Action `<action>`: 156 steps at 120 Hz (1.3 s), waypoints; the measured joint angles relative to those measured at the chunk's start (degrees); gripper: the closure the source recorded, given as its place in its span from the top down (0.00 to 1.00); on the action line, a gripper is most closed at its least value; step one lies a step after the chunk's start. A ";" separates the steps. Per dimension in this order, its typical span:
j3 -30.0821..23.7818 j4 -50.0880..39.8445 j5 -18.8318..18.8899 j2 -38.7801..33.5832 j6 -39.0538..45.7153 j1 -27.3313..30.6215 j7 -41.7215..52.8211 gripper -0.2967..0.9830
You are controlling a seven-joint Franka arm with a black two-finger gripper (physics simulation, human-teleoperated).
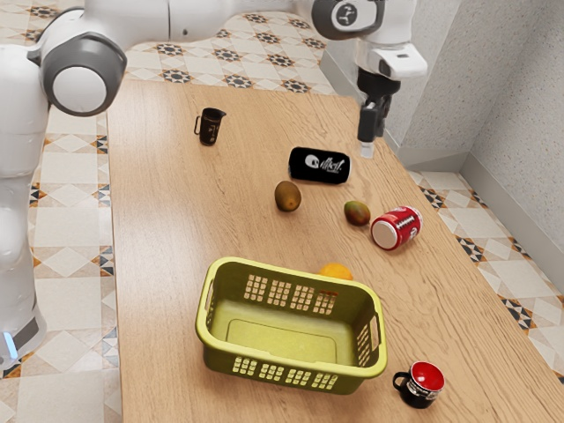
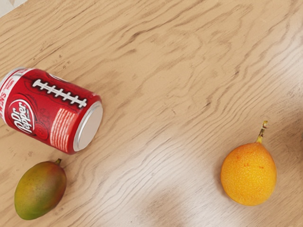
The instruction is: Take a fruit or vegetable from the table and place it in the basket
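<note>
My gripper (image 1: pixel 367 148) hangs above the table near its far-right edge in the exterior view, beyond the black case. A green-red mango (image 1: pixel 357 212) lies beside the red can, and a brown oval fruit (image 1: pixel 287 196) sits toward the arm's side of it. Behind the basket's rim (image 1: pixel 211 339) an orange fruit (image 1: pixel 336 271) is partly hidden. The green basket has no fruit visible inside. In the wrist view the mango (image 2: pixel 40 190) lies close to the can, and the orange fruit (image 2: pixel 248 174) shows its short stem, well apart from both.
A red can (image 1: pixel 397 228) lies on its side by the mango; it appears in the wrist view as a Dr Pepper can (image 2: pixel 49 109). A black case (image 1: pixel 319 166), a dark jug (image 1: pixel 211 126) and a red-lined mug (image 1: pixel 423 384) also stand or lie on the table (image 1: pixel 167 229).
</note>
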 joint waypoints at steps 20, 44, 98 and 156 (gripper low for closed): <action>-2.82 -3.08 -0.64 2.04 1.78 -0.22 7.74 0.77; -3.28 -16.70 -3.74 -0.36 10.69 -0.23 15.68 0.77; -3.33 -26.48 -8.88 -2.38 22.27 -0.80 30.33 0.77; -4.68 -28.58 -13.98 0.53 21.76 -0.95 37.92 0.77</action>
